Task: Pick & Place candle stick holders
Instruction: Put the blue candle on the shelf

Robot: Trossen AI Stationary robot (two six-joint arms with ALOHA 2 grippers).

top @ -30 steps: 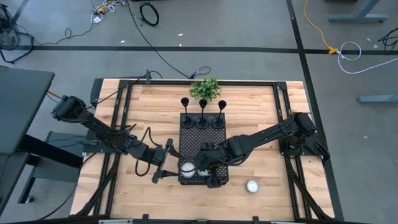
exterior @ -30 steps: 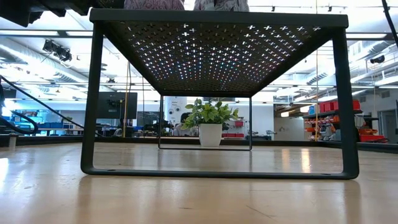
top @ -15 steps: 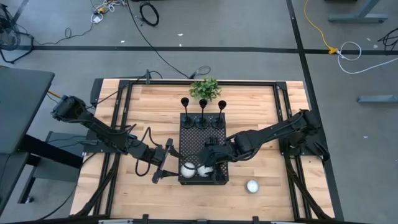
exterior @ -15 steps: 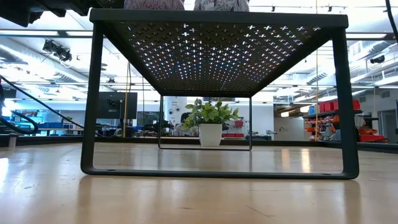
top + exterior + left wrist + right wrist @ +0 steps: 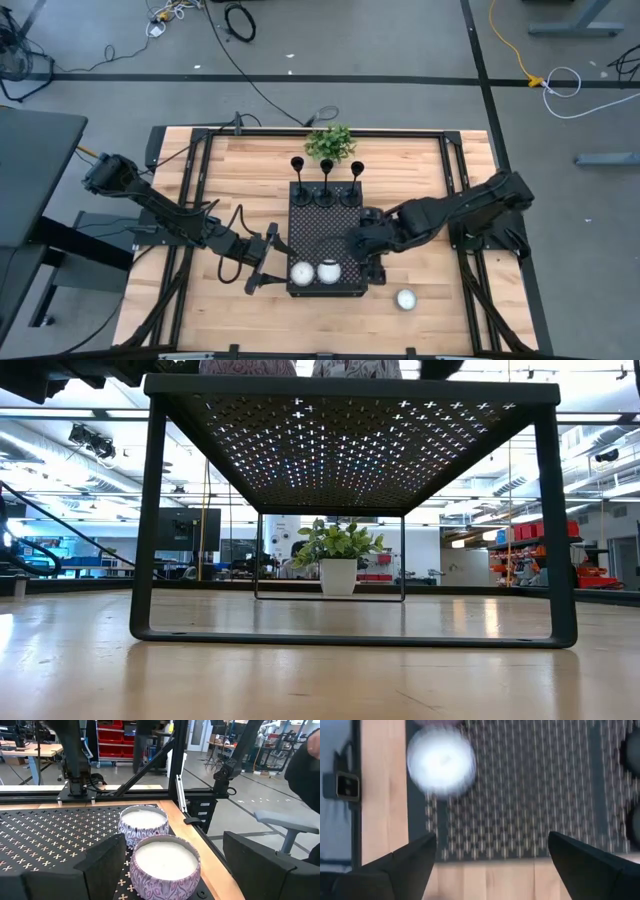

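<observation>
Standing in a row along the far edge of the black perforated tray (image 5: 325,240), the three candle stick holders (image 5: 325,182) are upright and untouched, just in front of the small potted plant (image 5: 330,143). Two white tealight candles (image 5: 314,272) sit side by side at the tray's near edge, and a third candle (image 5: 405,299) lies on the surface near the tray's near right corner.

The right gripper (image 5: 366,240) hangs over the tray's right edge, its jaws spread and empty, with one candle blurred in its wrist view. The left gripper (image 5: 268,258) waits at the tray's near left corner, jaws spread wide toward the two candles without touching them.

If a holder is next, the right arm looks best placed. It should come down on the nearest one from above and pinch the thin stem below the cup. The holders stand close together, so a straight lift would keep from toppling the neighbour.
</observation>
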